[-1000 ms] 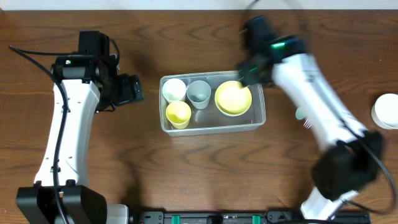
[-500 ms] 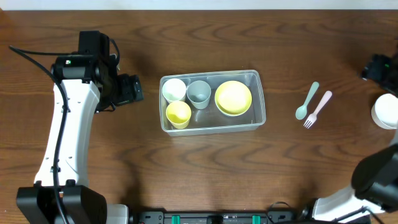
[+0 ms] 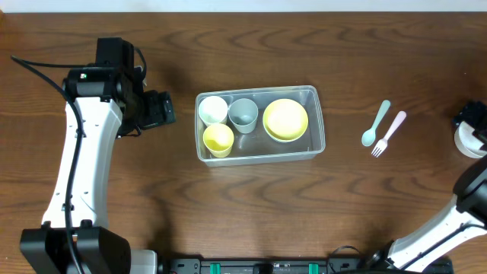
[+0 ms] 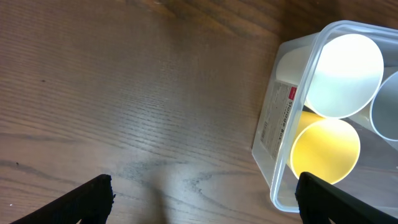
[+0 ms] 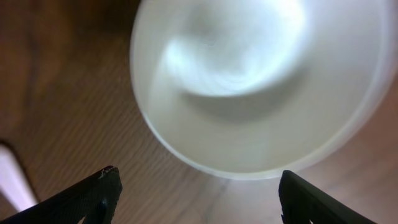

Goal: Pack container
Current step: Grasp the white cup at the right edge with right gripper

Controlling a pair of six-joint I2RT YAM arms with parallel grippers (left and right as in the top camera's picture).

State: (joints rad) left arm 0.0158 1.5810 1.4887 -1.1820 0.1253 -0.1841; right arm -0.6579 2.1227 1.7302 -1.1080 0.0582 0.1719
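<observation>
The clear plastic container (image 3: 319, 141) sits mid-table and holds a white cup (image 3: 212, 109), a grey cup (image 3: 243, 113), a yellow cup (image 3: 218, 138) and a yellow bowl (image 3: 285, 119). My left gripper (image 3: 162, 109) is open and empty, just left of the container; the left wrist view shows the container's corner (image 4: 273, 180) with the white cup (image 4: 345, 74) and yellow cup (image 4: 324, 149). My right gripper (image 5: 198, 193) is open, right above a white bowl (image 5: 249, 81) at the table's right edge (image 3: 466, 141).
A light-green spoon (image 3: 375, 123) and a pink fork (image 3: 389, 132) lie side by side on the wood, right of the container. The pink fork's end shows at the left edge of the right wrist view (image 5: 12, 177).
My right arm swung from over the container's right end to the far right edge and now hovers over the white bowl. The left arm has not moved.
</observation>
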